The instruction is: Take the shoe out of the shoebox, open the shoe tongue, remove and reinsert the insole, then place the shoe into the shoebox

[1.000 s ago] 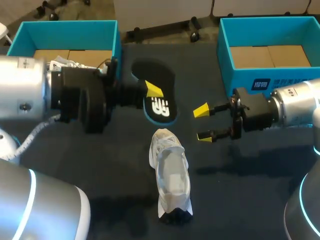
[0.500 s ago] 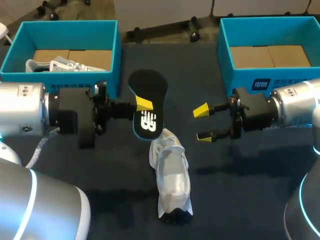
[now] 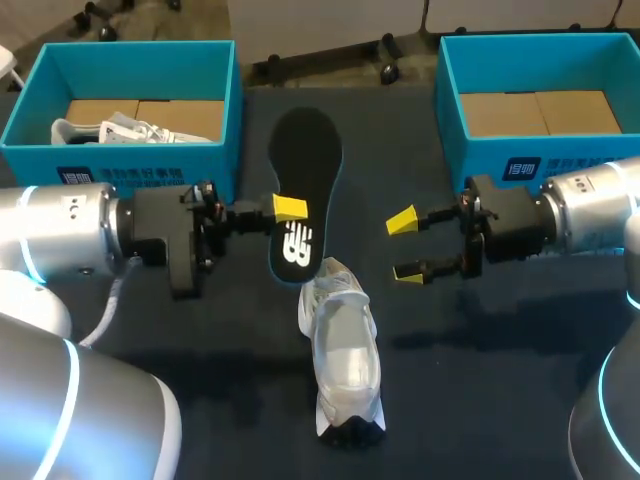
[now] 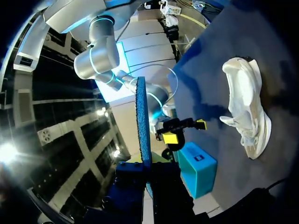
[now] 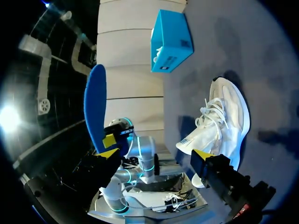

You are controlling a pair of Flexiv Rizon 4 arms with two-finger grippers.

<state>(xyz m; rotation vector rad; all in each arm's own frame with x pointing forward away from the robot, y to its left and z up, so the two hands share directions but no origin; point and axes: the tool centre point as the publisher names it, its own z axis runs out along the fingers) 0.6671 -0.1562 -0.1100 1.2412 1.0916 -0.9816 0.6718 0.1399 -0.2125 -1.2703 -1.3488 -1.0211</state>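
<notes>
Two grippers showed: the left gripper [image 3: 288, 208] was clamped on the insole [image 3: 305, 170], held roughly flat near the shoe [image 3: 343, 350], which lay on the table [image 3: 480, 400]; the right gripper [image 3: 405, 247] stood wide open, empty.

I see the shoe [image 3: 342, 350] near-centre on the tabletop [image 3: 480, 380], the insole [image 3: 303, 195] just behind it, and the left shoebox [image 3: 130, 152] and right shoebox [image 3: 480, 155] at the far corners.
</notes>
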